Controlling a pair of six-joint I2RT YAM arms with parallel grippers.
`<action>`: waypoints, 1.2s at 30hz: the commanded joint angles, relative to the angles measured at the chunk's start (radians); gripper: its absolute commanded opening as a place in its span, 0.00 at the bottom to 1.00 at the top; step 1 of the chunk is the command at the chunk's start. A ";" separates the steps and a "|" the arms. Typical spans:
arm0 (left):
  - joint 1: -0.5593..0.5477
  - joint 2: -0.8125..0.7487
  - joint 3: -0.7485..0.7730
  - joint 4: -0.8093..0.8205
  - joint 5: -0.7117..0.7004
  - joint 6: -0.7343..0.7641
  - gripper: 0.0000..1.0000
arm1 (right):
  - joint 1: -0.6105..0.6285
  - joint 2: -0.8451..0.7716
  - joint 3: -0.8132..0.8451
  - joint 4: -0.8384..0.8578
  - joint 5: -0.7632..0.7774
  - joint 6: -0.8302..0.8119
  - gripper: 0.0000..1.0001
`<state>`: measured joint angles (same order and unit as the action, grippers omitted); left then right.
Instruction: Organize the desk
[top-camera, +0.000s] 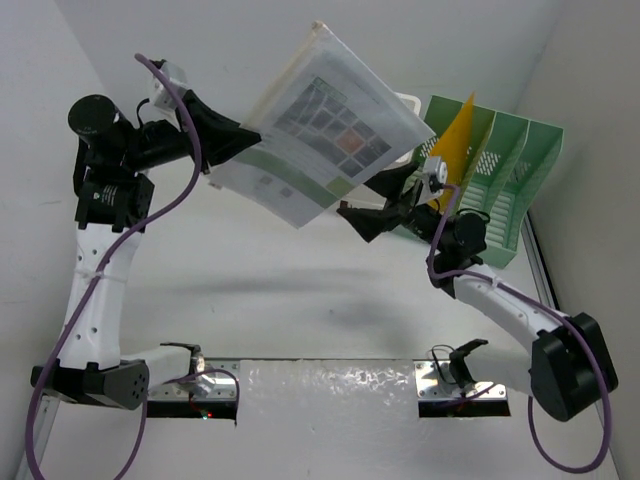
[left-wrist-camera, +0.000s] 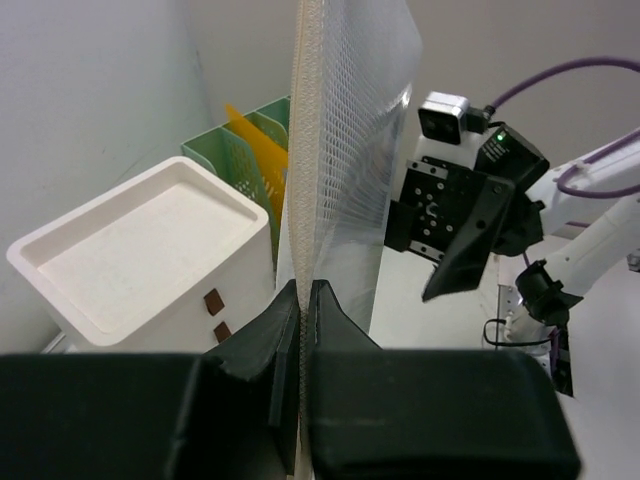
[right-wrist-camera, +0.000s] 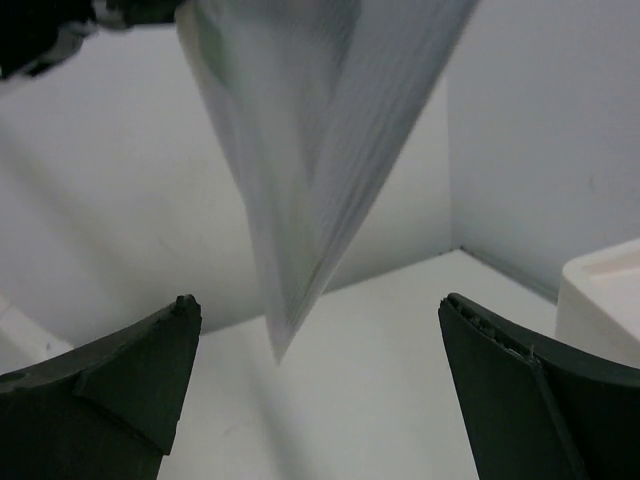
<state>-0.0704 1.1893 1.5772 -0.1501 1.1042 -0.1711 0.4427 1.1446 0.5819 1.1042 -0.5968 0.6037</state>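
Your left gripper (left-wrist-camera: 300, 300) is clamped tight on the edge of a clear mesh zip pouch with printed sheets inside (top-camera: 325, 125). It holds the pouch tilted in the air, well above the large flat white table (top-camera: 300, 320). Your right gripper (top-camera: 368, 218) has its jaws spread wide and has hold of nothing. It sits just under the pouch's lower right edge. In its wrist view the pouch's bottom corner hangs blurred between the two fingers, touching neither. The table lies beneath both arms and runs to the back wall. At its far right corner stands a green slotted plastic file rack (top-camera: 510, 170) with a yellow folder (top-camera: 460, 140) in one of its slots. Just left of the rack is a white plastic drawer box (left-wrist-camera: 140, 250).
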 joint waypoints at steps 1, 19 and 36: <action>0.012 -0.036 -0.020 0.093 0.042 -0.041 0.00 | 0.004 0.046 0.079 0.262 0.112 0.117 0.99; 0.011 -0.062 -0.072 -0.056 0.011 0.143 0.99 | 0.126 0.037 0.130 0.214 0.276 0.009 0.00; 0.012 -0.092 -0.134 -0.310 -0.483 0.624 1.00 | 0.137 -0.290 0.525 -0.534 1.038 -0.913 0.00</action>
<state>-0.0582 1.1164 1.4696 -0.4488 0.6819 0.3817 0.5781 0.8650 1.0340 0.5289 0.2573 -0.0811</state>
